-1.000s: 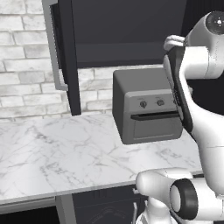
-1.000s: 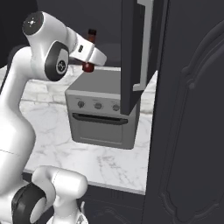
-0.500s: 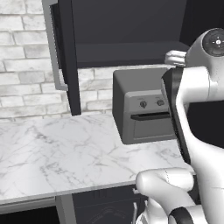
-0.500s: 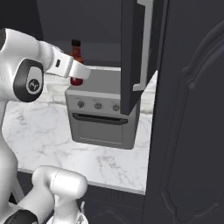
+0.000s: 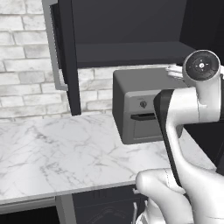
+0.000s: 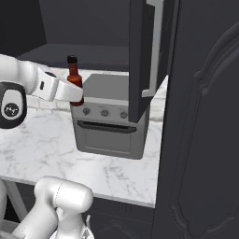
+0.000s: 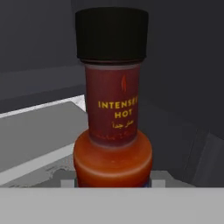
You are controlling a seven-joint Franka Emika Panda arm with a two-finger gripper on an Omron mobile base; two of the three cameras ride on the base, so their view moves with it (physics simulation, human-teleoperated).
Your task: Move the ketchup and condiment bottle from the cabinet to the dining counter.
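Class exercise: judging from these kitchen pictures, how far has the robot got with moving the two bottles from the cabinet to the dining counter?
Done: the cabinet door stands open. In hand: the gripper holds the condiment bottle upright near the toaster oven, outside the shelf. Left: carrying it to the dining counter, then the ketchup.

Condiment bottle upright, near toaster oven; oven on surface below cabinet, brick wall behind.
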